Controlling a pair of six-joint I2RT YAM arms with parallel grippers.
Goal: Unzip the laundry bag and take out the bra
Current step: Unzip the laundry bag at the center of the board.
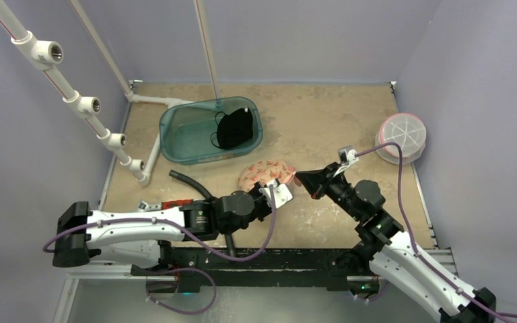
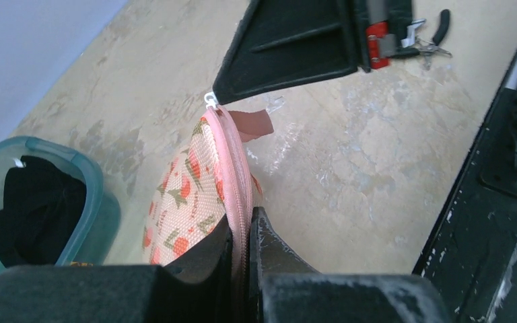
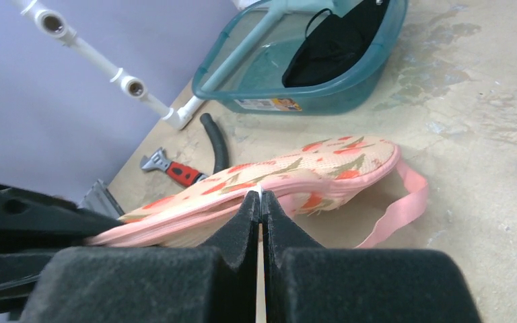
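The laundry bag (image 1: 264, 173) is pink mesh with a red fruit print and is held up over mid-table. My left gripper (image 1: 271, 190) is shut on its pink zipper edge (image 2: 241, 202) at the near end. My right gripper (image 1: 301, 179) is shut on the small white zipper pull (image 3: 260, 195) at the bag's right end; the pull also shows in the left wrist view (image 2: 210, 100) under the right fingers (image 2: 289, 54). The zipper looks closed along the bag (image 3: 309, 165). A pink strap (image 3: 404, 202) loops from the bag. No bra shows at the bag.
A teal tub (image 1: 175, 138) with a black garment (image 1: 234, 128) stands behind the bag. A round white mesh container (image 1: 401, 138) sits at the far right. A black hose (image 1: 192, 182) and a red-handled wrench (image 1: 169, 203) lie left. White pipes (image 1: 81, 101) run along the left.
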